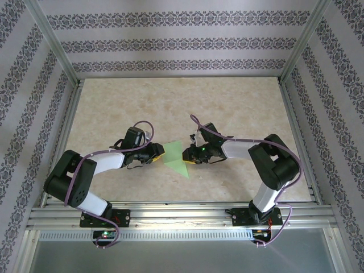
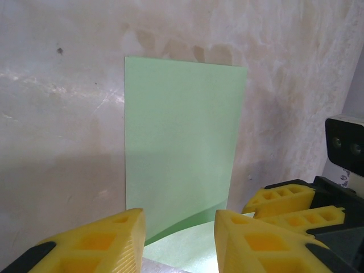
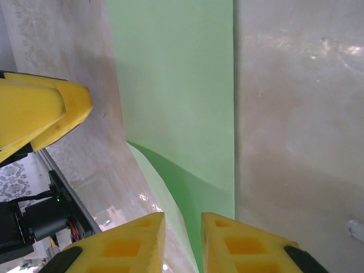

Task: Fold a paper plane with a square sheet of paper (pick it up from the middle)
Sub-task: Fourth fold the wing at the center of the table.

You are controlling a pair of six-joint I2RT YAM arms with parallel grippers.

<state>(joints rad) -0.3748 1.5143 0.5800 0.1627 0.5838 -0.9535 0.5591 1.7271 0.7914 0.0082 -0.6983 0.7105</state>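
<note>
Though nowhere near a finished fold job, got the sheet of paper (image 1: 175,156) sitting around the middle of the table (image 1: 227,102), a bit closer to the near edge, right between the two grippers. Lying mostly flat, with one side curled up off the surface in a soft flap. Probably lifted like that to bring it over for a first fold, going by the task; no crisp crease visible. Looks like an uneven four-sided shape from above but more of a plain rectangle from the left wrist, so hard to call the true outline.

Moving out to the left gripper (image 2: 179,217): parked low at the paper's left side, jaws apart by a moderate gap, raised flap running into that gap. Way too wide for gripping thin paper, so not pinching anything, at most brushing it. Can't tell for sure about contact.

Over to the right gripper (image 3: 183,219): facing the other one across the sheet, jaws nearly together but with a clear slit left. Curled edge of the flap heading right into that slit. Again too loose for a real pinch by the look of it, so calling it narrowly open, maybe touching the paper, not holding it. Guessing both placed opposite each other to keep the sheet from sliding while steering the flap.
</note>
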